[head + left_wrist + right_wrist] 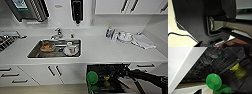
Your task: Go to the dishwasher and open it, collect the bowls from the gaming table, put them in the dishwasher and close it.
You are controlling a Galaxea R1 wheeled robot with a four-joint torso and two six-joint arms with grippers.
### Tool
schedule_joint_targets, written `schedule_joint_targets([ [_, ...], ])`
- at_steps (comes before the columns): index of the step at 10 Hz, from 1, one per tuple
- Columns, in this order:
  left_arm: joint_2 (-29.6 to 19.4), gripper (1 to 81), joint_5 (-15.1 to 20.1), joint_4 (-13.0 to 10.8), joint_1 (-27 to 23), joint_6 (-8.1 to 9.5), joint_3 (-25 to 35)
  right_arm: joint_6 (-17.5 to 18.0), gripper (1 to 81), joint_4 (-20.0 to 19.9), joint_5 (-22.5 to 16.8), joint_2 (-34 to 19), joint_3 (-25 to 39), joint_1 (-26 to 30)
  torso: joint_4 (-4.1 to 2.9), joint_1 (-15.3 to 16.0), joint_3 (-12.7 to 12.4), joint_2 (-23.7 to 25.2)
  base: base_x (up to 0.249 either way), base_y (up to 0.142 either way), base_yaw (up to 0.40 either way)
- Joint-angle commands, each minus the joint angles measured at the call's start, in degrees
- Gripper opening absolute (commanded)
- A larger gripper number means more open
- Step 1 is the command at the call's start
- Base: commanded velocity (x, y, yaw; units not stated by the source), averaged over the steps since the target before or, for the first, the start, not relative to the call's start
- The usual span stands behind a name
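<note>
We're at the loading step — dishwasher open under the bench's near right, green bowl on edge in front of its rack; right tool's state unreadable, and remaining bowls still need fetching.

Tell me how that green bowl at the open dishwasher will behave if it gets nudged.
The green bowl stands on edge in front of the dishwasher rack, so a nudge may well tip or roll it. It looks plain and thin, probably light and stiff. Its glossy surface suggests it could be slippery.
</note>
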State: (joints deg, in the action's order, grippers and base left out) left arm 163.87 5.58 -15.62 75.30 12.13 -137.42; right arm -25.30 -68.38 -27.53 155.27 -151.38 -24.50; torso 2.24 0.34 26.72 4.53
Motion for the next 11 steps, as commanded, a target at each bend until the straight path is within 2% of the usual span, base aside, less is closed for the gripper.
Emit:
schedule_joint_targets([
  [1, -0.2, 81.1, 2.1, 0.4, -0.7, -0.09, 0.3, -0.4, 81.1, -2.0, -5.7, -2.2, 0.0, 8.7, -0.02, 0.0, 0.0, 0.0, 0.0, 0.0, 0.0],
  [3, -0.1, 81.1, 1.4, 0.6, -0.7, 0.09, -1.1, -0.1, 81.1, -0.4, -14.5, -5.1, -0.5, 7.8, -0.02, 0.0, 0.0, 0.0, 0.0, 0.0, 0.0],
  [4, 0.1, 81.1, 0.8, 0.6, -0.6, 0.08, -2.1, -0.1, 81.1, 0.7, -18.4, -7.9, -0.7, 4.8, -0.02, 0.0, 0.0, 0.0, 0.0, 0.0, 0.0],
  [7, 1.6, 81.1, -0.9, 0.6, -0.7, 0.09, -6.9, -0.7, 81.1, 0.4, -23.3, -14.9, -0.7, -1.2, -0.02, 0.0, 0.0, 0.0, 0.0, 0.0, 0.0],
  [9, 2.8, 81.1, -1.0, 0.5, -0.7, 0.09, -9.7, -3.2, 81.1, 0.2, -27.8, -17.9, -0.9, -3.7, -0.02, 0.0, 0.0, 0.0, 0.0, 0.0, 0.0],
  [11, 3.4, 81.1, -2.2, 0.5, -0.7, 0.09, -10.1, -4.7, 81.1, 0.1, -28.3, -19.2, -1.4, -6.4, -0.02, 0.0, 0.0, 0.0, 0.0, 0.0, 0.0],
])
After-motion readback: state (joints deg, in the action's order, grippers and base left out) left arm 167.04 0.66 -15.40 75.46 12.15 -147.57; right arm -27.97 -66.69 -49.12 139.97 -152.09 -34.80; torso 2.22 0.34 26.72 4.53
